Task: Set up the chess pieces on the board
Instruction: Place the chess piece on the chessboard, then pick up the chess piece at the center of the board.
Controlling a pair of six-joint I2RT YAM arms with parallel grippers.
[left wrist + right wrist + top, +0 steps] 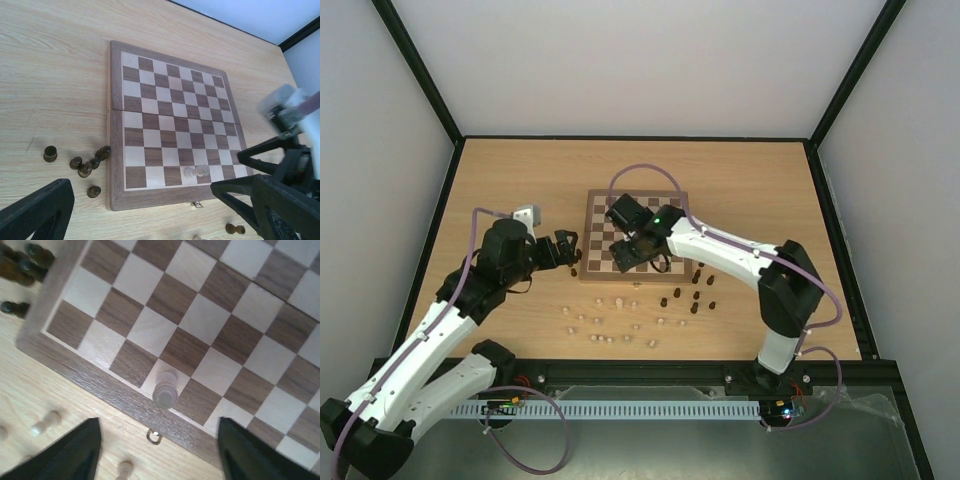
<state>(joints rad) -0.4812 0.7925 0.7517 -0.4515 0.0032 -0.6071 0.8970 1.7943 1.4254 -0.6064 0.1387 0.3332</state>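
Observation:
The board (603, 232) lies mid-table. My right gripper (647, 252) hovers over its near edge, and in the right wrist view the gripper (160, 455) is open with nothing between its fingers. A cream piece (165, 389) stands free on a cream square of the nearest row, just ahead of that gap. The left wrist view shows two pale shapes (196, 172) side by side at that spot. My left gripper (566, 250) is open beside the board's left edge, empty (145, 220). Loose cream pieces (610, 322) and dark pieces (695, 297) lie on the table in front of the board.
Several dark pieces (85, 167) cluster on the table just off the board's corner, close to my left fingers. One dark piece (235, 229) stands upright near the board's small metal clasp (155, 436). The right arm (740, 250) reaches across from the right.

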